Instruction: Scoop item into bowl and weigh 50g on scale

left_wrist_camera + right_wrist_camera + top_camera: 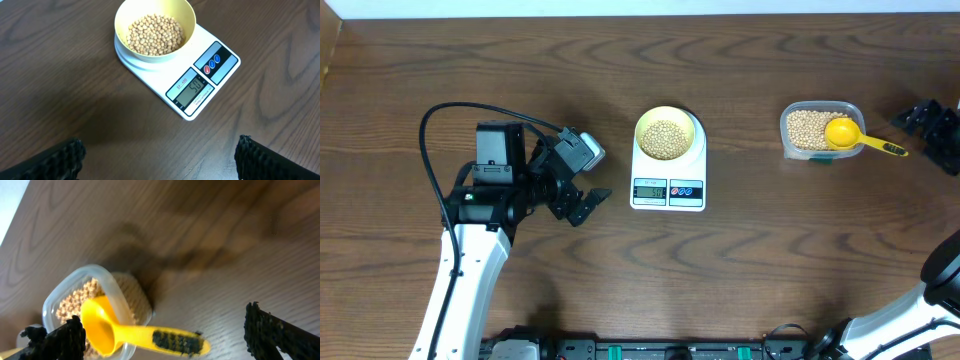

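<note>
Left pincer [161, 164] and right pincer [922, 122] gape empty; the small round tan beans [666, 138], likely loose and rolly, lie in the pale yellow-green round bowl [693, 124] atop the white digital scale [640, 168], so grip the bowl's rim.

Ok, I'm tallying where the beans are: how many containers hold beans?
2: the yellow-green bowl on the scale, and the clear container to its right, with the yellow scoop resting in it.

1 scale [668, 190], bowl [643, 125], scoop [842, 132], container [820, 104] ea; 2 tools: L tool [160, 145], R tool [164, 319]; beans [666, 139] many.
</note>
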Robot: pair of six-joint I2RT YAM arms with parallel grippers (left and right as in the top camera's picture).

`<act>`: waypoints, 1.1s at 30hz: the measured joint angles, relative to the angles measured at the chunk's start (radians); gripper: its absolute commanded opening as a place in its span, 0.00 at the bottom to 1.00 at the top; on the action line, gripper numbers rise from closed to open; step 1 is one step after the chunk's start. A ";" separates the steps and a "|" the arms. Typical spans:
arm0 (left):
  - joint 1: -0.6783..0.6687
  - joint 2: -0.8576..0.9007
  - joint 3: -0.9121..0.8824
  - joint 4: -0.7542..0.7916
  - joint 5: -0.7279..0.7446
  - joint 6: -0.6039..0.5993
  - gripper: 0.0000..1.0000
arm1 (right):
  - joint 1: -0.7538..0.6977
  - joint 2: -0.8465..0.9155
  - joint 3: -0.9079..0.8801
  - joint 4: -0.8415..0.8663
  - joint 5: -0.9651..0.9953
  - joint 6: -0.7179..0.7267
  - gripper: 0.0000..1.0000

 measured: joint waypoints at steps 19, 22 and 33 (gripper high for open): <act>0.000 0.000 0.000 0.000 0.000 0.000 0.98 | 0.004 -0.003 0.322 -0.154 0.040 0.006 0.90; 0.000 0.000 0.000 0.000 0.000 0.000 0.98 | 0.025 -0.004 0.366 -0.268 0.039 0.023 0.95; 0.000 0.000 0.000 0.000 0.000 0.000 0.98 | 0.285 -0.008 0.392 -0.434 0.041 0.077 0.99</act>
